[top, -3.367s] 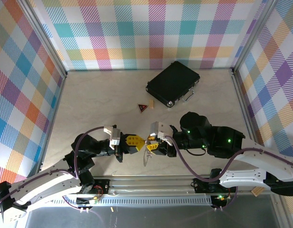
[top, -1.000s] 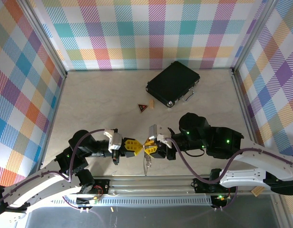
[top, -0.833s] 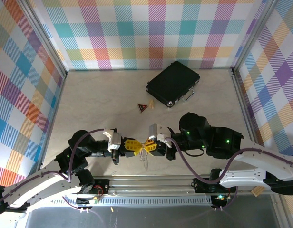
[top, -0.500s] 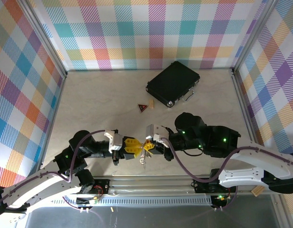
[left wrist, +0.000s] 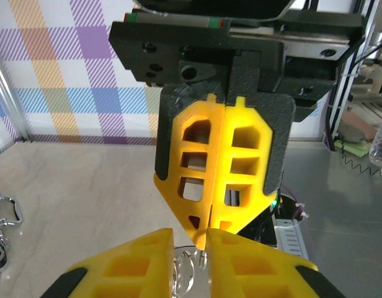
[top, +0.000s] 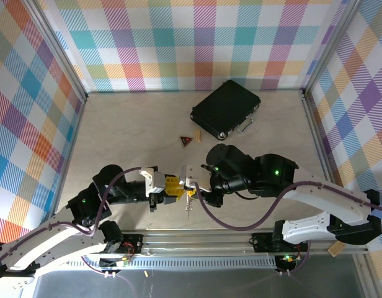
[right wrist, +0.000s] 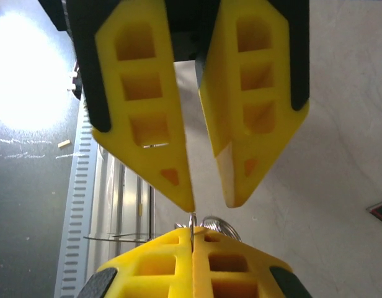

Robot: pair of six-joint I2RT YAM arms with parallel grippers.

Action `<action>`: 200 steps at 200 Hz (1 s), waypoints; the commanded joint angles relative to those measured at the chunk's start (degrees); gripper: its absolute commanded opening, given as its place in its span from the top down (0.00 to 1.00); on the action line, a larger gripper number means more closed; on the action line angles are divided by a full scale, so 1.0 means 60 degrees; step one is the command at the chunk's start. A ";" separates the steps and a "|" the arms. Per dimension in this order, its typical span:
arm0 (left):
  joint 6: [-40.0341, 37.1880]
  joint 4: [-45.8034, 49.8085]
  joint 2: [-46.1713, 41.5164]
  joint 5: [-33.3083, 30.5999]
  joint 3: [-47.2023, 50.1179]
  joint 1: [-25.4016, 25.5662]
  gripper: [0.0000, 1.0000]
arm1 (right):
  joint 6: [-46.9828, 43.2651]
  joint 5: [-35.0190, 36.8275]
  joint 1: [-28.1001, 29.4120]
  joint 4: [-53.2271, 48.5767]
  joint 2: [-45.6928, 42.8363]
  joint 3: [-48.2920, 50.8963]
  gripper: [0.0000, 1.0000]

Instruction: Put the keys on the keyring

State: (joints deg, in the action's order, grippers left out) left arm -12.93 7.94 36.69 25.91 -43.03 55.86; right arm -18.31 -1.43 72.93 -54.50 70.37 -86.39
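Observation:
High over the table's near middle, the two grippers meet tip to tip. My right gripper [top: 190, 189] [right wrist: 192, 234] is shut, pinching a thin silvery loop of the keyring [right wrist: 219, 225] [left wrist: 188, 268]. From there the rest of the keyring hangs down as a fine chain [top: 188, 210]. My left gripper [top: 178, 190] [left wrist: 190, 236] faces it with its jaws a little apart. The metal loops sit in that gap, and one yellow fingertip [right wrist: 186, 202] touches the pinched loop. I cannot make out the keys among the metal.
A black case [top: 226, 108] with metal latches lies at the back right. A small red-and-black triangular tag [top: 186, 140] and a small wooden piece [top: 197, 136] lie in front of it. A metal rail [top: 197, 241] runs along the near edge.
Both grippers have turned a little, staying nearly in place. The right gripper has closed onto the metal loop. The left jaws, shut a second ago, now stand slightly apart.

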 commanded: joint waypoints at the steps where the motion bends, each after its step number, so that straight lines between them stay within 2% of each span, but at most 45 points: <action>1: -0.0056 0.0075 0.0105 0.0059 -0.0241 0.0067 0.81 | -0.0110 0.0167 0.0090 -0.0035 -0.0097 -0.0309 1.00; 27: -0.0014 0.0097 0.0156 0.0107 -0.0169 0.0080 0.77 | -0.0055 0.0320 0.0092 -0.0012 -0.0108 -0.0250 1.00; 111: -0.0013 0.0022 0.0162 0.0091 0.0065 0.0080 0.72 | -0.0069 0.0857 0.0106 -0.0017 -0.0026 -0.0355 1.00; 166: -0.0030 0.0158 0.0228 -0.0083 0.0108 0.0080 0.74 | -0.0113 0.0528 0.0178 0.0245 -0.0036 -0.0338 1.00; 200: 0.0033 -0.0007 0.0315 -0.0085 0.0131 0.0081 0.79 | -0.0128 0.0360 0.0191 0.0309 0.0031 -0.0294 1.00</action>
State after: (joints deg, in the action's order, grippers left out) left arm -12.91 9.10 38.37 25.61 -42.78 55.86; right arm -18.55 2.31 73.56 -54.94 70.37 -86.50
